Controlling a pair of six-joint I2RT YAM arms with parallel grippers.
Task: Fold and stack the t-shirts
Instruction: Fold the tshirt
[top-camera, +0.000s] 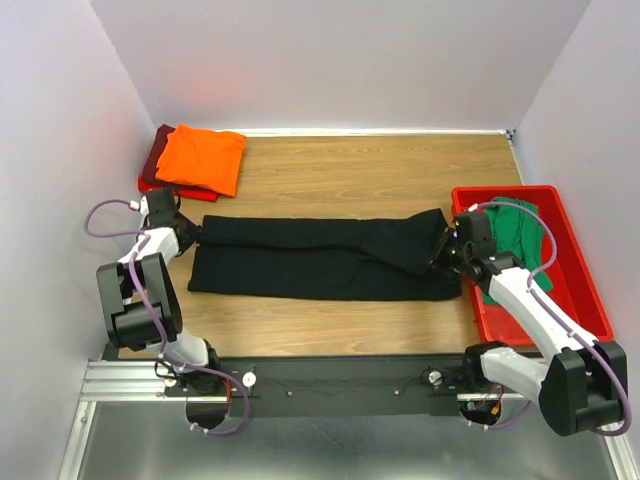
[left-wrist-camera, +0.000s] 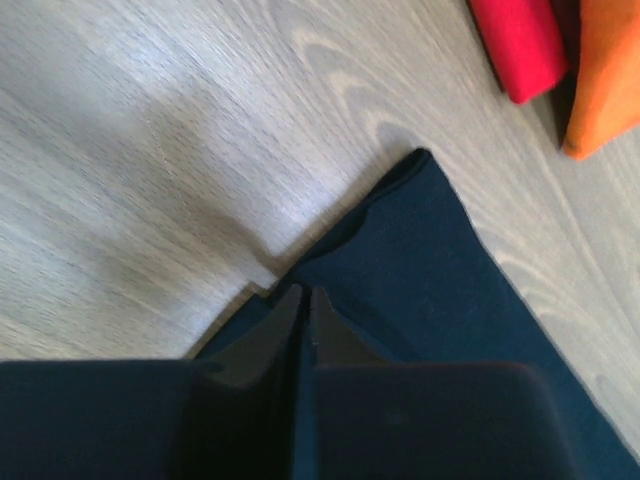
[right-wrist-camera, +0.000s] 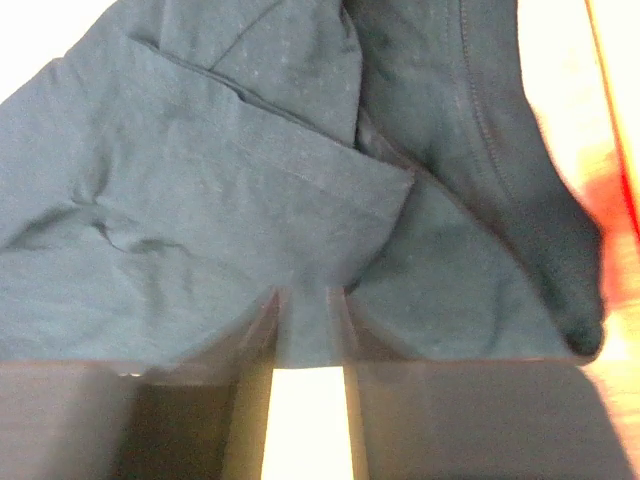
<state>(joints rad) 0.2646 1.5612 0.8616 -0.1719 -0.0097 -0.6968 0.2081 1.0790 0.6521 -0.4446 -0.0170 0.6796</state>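
One black t-shirt (top-camera: 300, 260) lies long-axis left-to-right on the table (top-camera: 350, 180), the right hand (right-wrist-camera: 305, 300) parted astride its end, while the left hand's grip cannot be told.

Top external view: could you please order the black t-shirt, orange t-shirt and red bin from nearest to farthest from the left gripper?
1. Black t-shirt: its left end meets the left gripper.
2. Orange t-shirt: just beyond, in the back-left corner.
3. Red bin: far over on the right.

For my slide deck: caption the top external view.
Left gripper and right gripper at opposite ends of the lengthwise-folded black t-shirt.
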